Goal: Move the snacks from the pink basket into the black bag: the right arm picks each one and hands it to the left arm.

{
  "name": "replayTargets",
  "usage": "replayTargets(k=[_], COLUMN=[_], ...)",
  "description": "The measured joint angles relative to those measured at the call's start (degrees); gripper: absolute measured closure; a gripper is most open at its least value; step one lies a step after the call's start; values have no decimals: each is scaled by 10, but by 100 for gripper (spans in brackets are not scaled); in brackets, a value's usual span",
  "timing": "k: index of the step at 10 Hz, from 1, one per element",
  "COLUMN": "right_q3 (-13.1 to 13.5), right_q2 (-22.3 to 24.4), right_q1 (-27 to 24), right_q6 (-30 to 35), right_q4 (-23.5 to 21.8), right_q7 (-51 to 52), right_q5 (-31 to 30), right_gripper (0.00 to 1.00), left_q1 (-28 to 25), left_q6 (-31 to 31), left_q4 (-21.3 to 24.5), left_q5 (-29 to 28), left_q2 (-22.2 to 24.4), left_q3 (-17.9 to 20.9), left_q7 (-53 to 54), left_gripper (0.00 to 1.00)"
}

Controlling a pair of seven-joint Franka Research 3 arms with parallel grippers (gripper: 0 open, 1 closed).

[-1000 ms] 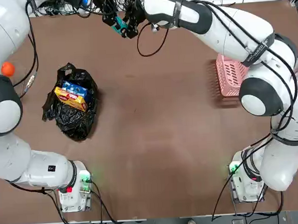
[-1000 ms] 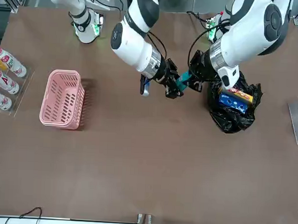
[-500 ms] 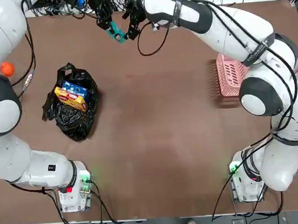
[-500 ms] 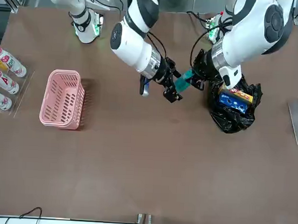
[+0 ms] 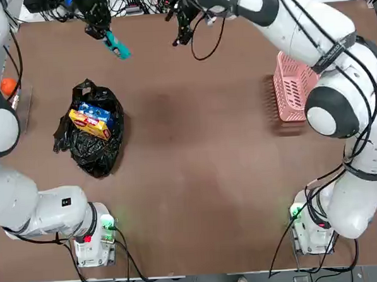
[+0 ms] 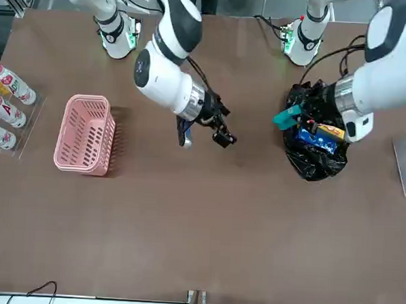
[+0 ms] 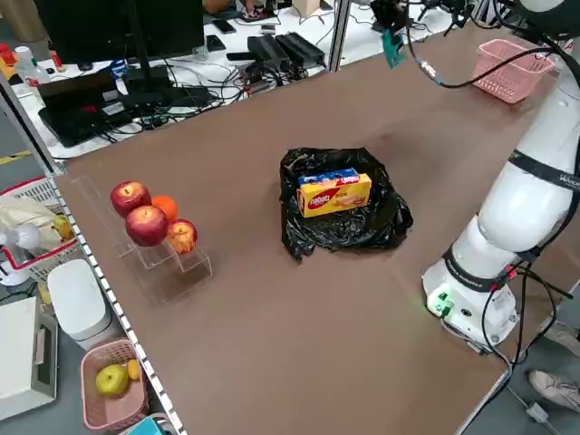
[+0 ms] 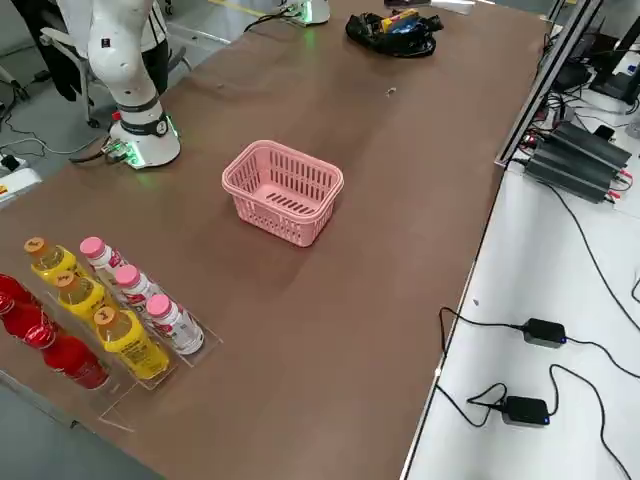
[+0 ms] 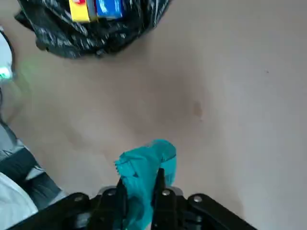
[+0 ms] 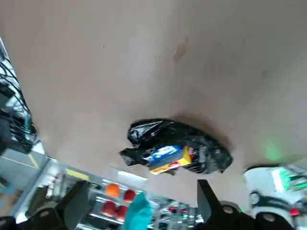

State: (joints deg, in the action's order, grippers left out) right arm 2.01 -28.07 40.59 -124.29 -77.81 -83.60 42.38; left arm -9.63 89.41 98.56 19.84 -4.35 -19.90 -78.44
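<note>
My left gripper (image 5: 109,39) is shut on the slim teal snack (image 5: 118,48), which sticks out from between its fingers (image 9: 161,190). It hangs in the air just past the far side of the black bag (image 5: 94,152). In the bag's open mouth lie a yellow snack (image 5: 89,124) and a blue snack (image 5: 98,111). My right gripper (image 6: 204,135) is open and holds nothing, near the far middle of the table. At the right side stands the pink basket (image 8: 285,190), with nothing in it.
Bottles in a clear rack (image 8: 110,310) stand right of the basket. At the table's left edge a clear stand holds apples and an orange (image 7: 149,217). Cables (image 5: 137,1) lie along the far edge. Both arm bases (image 5: 92,241) sit at the near edge.
The right gripper opened and let go of the teal snack. The left arm carried the snack leftward to the bag, and the right gripper drew away to the right.
</note>
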Motion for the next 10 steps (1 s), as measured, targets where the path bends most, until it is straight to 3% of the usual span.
replayTargets(k=[2,6,10], right_q3=[0,2,3], right_q2=[16,33,44], right_q1=[-23,-41,-72], right_q6=[71,165,206], right_q4=[3,3,1], right_q7=[66,214,363], right_q5=[-95,-223,-297], right_gripper=[0,0,0], left_q1=[-54,-128,-152], left_q6=[13,112,173], left_q4=[59,194,243], left_q5=[-23,-54,-96], left_q2=[-1,-4,-20], left_q3=[1,2,2], left_q7=[86,235,278], left_gripper=[77,78,72])
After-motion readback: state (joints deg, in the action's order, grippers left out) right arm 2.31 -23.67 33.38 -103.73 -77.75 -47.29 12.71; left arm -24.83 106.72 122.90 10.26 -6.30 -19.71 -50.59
